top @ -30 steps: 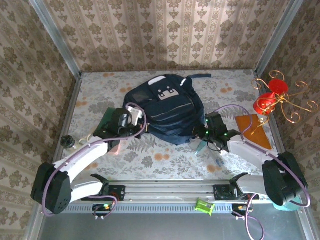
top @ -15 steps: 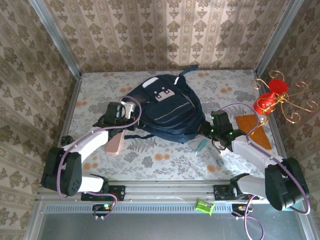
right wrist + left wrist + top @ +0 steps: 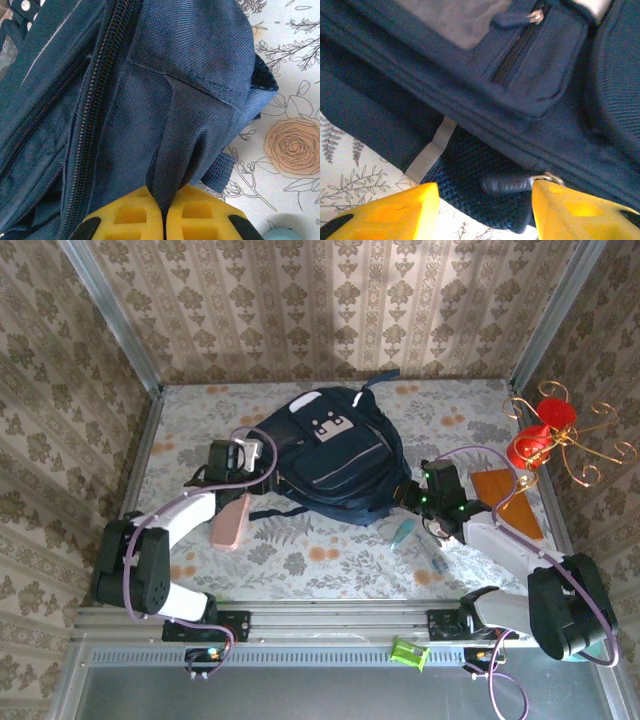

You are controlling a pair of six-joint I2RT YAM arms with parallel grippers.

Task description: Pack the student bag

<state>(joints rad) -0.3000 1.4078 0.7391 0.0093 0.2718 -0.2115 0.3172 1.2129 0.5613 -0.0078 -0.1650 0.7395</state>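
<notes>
Pink oblong item [image 3: 230, 522] lies on the floral tabletop [image 3: 320, 560], left of centre. Left gripper [image 3: 482, 200]: fingers spread at the left edge of the student bag [image 3: 335, 465]; a dark zip pull [image 3: 507, 183] sits between them, not clamped. The student bag lies flat at table centre. Right gripper [image 3: 162, 212]: fingers pressed together, pinching a fabric fold at the student bag's right edge.

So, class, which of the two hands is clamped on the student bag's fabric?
The right hand: it is shut on a fold of the student bag. The left hand stands open near a zip pull.
</notes>
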